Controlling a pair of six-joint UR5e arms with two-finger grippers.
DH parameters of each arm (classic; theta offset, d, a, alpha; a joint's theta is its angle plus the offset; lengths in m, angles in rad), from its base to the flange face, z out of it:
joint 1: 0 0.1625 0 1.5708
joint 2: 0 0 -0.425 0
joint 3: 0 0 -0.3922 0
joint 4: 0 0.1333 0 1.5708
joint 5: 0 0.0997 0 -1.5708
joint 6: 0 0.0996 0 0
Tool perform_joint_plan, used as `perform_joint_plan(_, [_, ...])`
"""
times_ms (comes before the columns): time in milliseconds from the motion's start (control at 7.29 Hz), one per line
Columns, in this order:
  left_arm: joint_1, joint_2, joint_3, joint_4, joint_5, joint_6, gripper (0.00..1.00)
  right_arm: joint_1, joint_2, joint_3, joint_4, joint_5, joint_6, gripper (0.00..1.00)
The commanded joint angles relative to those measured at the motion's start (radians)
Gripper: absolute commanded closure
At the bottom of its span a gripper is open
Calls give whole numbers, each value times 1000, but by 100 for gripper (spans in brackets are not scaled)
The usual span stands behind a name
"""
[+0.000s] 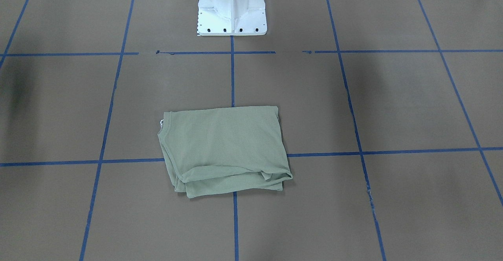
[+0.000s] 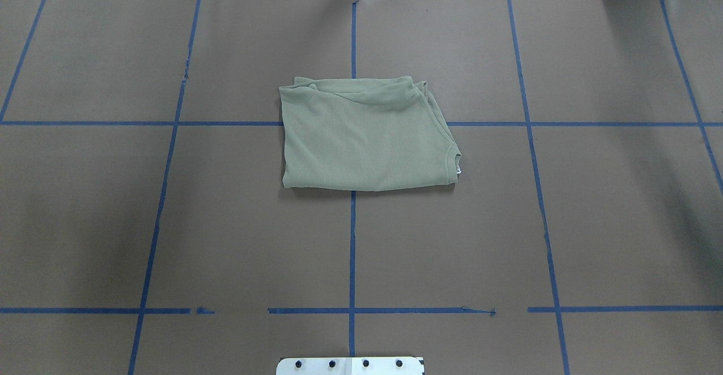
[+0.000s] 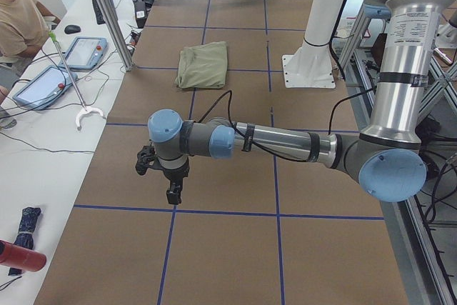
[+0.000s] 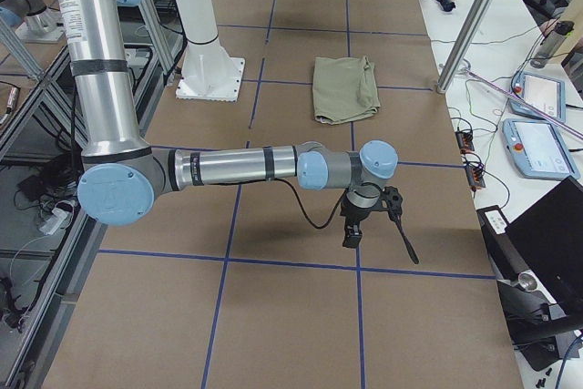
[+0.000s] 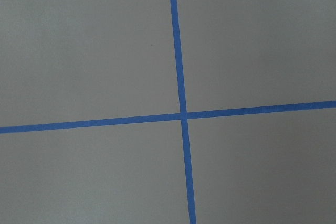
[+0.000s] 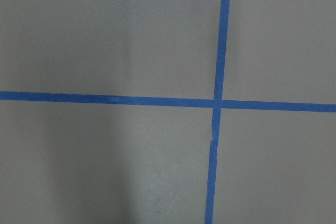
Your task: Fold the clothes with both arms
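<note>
Nearest lens, noted left arm (image 3: 278, 141) stretched level over wide brown table (image 2: 113, 222), left gripper (image 3: 171, 180) pointing down; same for right arm (image 4: 237, 166) and right gripper (image 4: 357, 225) (finger spacing unreadable on both). Found shirt (image 2: 361, 138) folded at centre, well apart from both, collar toward right side, far edge uneven.

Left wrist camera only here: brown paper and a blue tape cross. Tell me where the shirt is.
Observer: The shirt lies folded in a rectangle mid-table, straddling the centre tape line, ahead of the white pedestal.
Operator: Report my left tool against it.
Observer: The left tool hangs above bare table toward the left end, well clear of the shirt. I cannot tell whether it is open or shut.
Operator: Now the right one.
Observer: The right tool hangs likewise at the opposite end, holding no cloth.
</note>
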Motion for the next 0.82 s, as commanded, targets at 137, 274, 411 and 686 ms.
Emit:
perform_joint_plan(137, [0, 10, 22, 0, -2, -2, 0, 2, -30, 1, 0, 21, 0, 0])
perform_joint_plan(274, [2, 8, 23, 0, -3, -2, 0, 3, -40, 1, 0, 24, 0, 0])
perform_joint_plan(411, [2, 8, 25, -1, -3, -3, 0, 3, -41, 1, 0, 24, 0, 0])
perform_joint_plan(686, [2, 8, 22, -1, -3, -3, 0, 5, -46, 1, 0, 26, 0, 0])
